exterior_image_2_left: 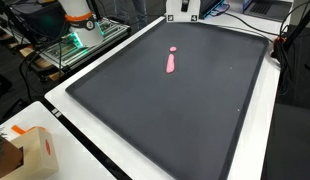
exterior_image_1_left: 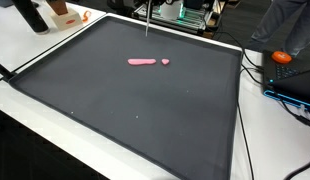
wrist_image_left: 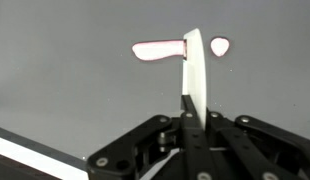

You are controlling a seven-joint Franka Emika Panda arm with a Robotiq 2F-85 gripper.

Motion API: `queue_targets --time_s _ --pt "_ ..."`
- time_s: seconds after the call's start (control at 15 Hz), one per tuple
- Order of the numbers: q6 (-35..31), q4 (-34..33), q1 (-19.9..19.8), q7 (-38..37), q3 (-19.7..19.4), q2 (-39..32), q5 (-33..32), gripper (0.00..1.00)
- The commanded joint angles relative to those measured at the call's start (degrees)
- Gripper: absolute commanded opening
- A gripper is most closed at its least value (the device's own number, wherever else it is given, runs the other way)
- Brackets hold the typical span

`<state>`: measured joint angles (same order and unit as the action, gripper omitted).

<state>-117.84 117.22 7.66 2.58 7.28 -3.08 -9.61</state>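
My gripper (wrist_image_left: 193, 122) is shut on a thin flat white blade (wrist_image_left: 194, 70) that points away from the wrist camera. In an exterior view the blade (exterior_image_1_left: 147, 27) hangs upright above the far edge of a dark mat (exterior_image_1_left: 115, 110). A long pink roll (wrist_image_left: 158, 50) and a small pink piece (wrist_image_left: 221, 46) lie on the mat beyond the blade tip, with a short gap between them. Both show in both exterior views: the roll (exterior_image_1_left: 142, 61) (exterior_image_2_left: 171, 64) and the small piece (exterior_image_1_left: 165, 61) (exterior_image_2_left: 173, 50). The blade is clear of them.
The mat (exterior_image_2_left: 195, 110) covers most of a white table (exterior_image_1_left: 35, 110). A cardboard box (exterior_image_2_left: 30, 150) stands at one corner. An orange object (exterior_image_1_left: 283, 57) and cables lie beside the mat. Lit electronics (exterior_image_1_left: 187, 12) and the robot base (exterior_image_2_left: 80, 18) stand at the far edge.
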Motion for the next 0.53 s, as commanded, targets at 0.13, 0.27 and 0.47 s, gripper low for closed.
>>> queue_targets --time_s 0.13,0.27,0.47 --pt "-1.85 -0.02 -2.14 5.38 -1.70 -5.22 1.36 0.01" --pt "-2.91 0.42 -2.92 7.62 -2.03 -6.61 2.28 0.01" --pt "-5.12 1.57 -4.12 12.03 -2.12 -8.34 3.18 0.01"
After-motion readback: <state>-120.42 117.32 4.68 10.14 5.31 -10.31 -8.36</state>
